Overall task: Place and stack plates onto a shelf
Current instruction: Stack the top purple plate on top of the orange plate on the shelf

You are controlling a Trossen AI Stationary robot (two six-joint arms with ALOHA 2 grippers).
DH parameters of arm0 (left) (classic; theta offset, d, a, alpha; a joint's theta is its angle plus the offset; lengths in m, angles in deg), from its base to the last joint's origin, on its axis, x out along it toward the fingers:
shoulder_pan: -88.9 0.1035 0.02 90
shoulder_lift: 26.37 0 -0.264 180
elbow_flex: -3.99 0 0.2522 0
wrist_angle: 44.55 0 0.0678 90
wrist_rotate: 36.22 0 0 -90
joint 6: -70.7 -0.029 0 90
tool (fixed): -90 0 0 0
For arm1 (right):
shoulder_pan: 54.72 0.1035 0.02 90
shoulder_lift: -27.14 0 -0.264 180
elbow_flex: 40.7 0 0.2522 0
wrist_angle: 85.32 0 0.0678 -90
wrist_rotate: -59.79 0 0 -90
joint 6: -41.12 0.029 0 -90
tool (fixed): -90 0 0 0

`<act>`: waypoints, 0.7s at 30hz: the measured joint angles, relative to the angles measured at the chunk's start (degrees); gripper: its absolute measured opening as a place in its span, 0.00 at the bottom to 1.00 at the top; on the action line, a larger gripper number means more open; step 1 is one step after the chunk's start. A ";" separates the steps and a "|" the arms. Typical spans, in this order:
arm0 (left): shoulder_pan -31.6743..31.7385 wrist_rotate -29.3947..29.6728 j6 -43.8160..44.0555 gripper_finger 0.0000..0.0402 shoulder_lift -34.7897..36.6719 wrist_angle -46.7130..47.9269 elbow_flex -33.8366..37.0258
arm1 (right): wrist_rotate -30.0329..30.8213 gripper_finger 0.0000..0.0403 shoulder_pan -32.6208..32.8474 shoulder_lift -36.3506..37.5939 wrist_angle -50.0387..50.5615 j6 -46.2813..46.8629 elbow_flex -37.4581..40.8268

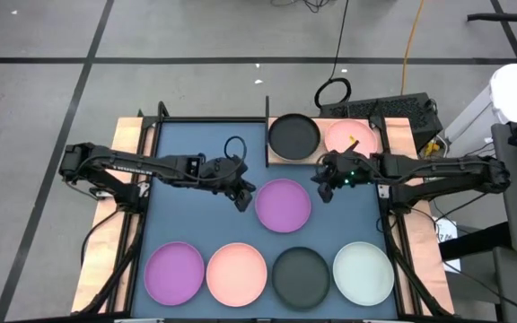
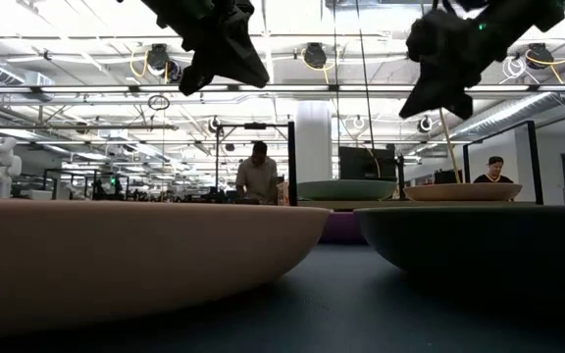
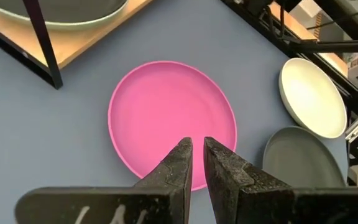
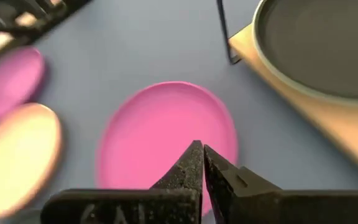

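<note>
A purple plate [image 1: 283,205] lies flat in the middle of the blue mat, and shows in the left wrist view [image 3: 169,121] and the right wrist view [image 4: 166,134]. My left gripper [image 1: 243,201] [image 3: 197,152] hovers slightly open over its left rim. My right gripper [image 1: 325,191] [image 4: 202,155] hovers shut over its right rim. In the low view both hang well above the table. The wooden shelf [image 1: 323,158] at the far edge carries a black plate [image 1: 293,135] resting on a pale mint one [image 3: 61,23], and a pink plate [image 1: 353,136] beside them.
Along the near edge lie a purple plate [image 1: 174,274], a pink plate [image 1: 236,274], a black plate [image 1: 300,274] and a mint plate [image 1: 363,273]. The shelf's black upright rail [image 1: 267,130] stands at its left end. People sit in the room beyond the table.
</note>
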 joint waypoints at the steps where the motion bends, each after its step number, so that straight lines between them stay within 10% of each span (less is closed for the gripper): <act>1: 0.00 -0.19 0.45 0.11 0.00 0.26 0.00 | 0.00 0.00 0.84 0.02 0.05 2.76 -0.30; 21: -3.92 -2.99 14.19 0.11 0.00 15.64 0.00 | 0.02 0.00 12.60 -2.93 9.60 39.02 -3.56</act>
